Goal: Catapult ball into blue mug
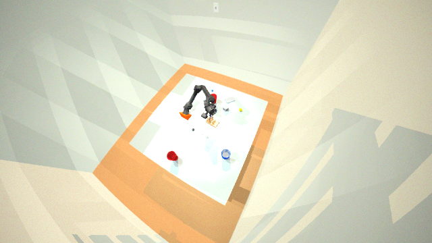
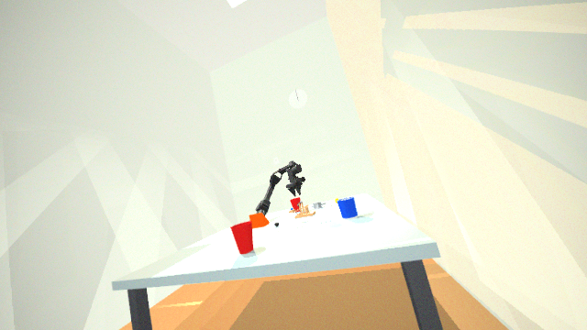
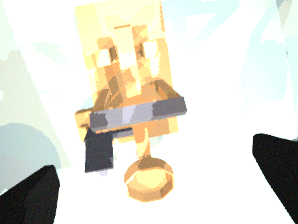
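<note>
The wooden catapult (image 1: 212,123) (image 2: 304,212) (image 3: 125,40) stands on the table. Its grey crossbar (image 3: 137,114) is near the middle of the wrist view, and its round launch cup (image 3: 148,180) is below that and looks empty. My gripper (image 1: 210,117) (image 2: 295,194) (image 3: 155,155) is open and empty above the catapult, with the launch cup seen between its fingers. The blue mug (image 1: 225,158) (image 2: 348,208) stands upright, away from the catapult. A yellow ball (image 1: 240,109) (image 2: 337,201) and a small dark ball-like thing (image 1: 193,129) (image 2: 276,225) lie on the table. Which ball is the task's, I cannot tell.
A red cup (image 1: 172,156) (image 2: 243,237) stands near a table corner. Another red cup (image 1: 213,98) (image 2: 295,203) is behind the gripper. A small blue thing (image 1: 212,90), a grey block (image 1: 225,109) and a pale flat thing (image 1: 230,100) are at the back.
</note>
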{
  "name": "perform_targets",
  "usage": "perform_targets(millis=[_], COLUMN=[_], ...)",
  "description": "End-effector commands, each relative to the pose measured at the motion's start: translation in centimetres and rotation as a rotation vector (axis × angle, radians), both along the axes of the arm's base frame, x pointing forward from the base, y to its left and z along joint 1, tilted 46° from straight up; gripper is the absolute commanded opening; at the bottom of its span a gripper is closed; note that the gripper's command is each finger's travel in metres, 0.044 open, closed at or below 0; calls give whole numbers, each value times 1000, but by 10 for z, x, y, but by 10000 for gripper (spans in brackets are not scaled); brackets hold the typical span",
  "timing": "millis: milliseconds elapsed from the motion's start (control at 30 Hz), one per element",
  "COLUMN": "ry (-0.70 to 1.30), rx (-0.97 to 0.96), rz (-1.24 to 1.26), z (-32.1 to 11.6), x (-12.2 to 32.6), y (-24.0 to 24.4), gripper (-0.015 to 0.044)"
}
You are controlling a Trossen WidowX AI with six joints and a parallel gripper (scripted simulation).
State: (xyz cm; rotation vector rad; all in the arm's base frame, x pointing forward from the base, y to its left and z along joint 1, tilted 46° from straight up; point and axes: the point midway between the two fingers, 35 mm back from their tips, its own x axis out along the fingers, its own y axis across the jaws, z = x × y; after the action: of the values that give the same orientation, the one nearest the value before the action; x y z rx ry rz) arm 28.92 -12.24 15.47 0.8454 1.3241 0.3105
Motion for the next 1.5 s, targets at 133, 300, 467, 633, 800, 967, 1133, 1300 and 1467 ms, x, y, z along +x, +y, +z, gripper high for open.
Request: perform_targets(millis=[133, 300, 467, 633, 800, 967, 1133, 1300, 1467], ry=[7, 6, 5, 5, 5, 5, 4, 4, 4], rx=[32, 32, 33, 33, 33, 33, 33, 34, 35], rz=[63, 63, 64, 63, 63, 63, 63, 63, 63], z=[-14, -34, -46, -50, -55, -61, -67, -72, -78], x=[55, 62, 65, 67, 69, 71, 73, 74, 75], y=[3, 22, 34, 38, 43, 49, 54, 60, 66], gripper=[440, 440, 440, 440, 440, 440, 440, 440, 440])
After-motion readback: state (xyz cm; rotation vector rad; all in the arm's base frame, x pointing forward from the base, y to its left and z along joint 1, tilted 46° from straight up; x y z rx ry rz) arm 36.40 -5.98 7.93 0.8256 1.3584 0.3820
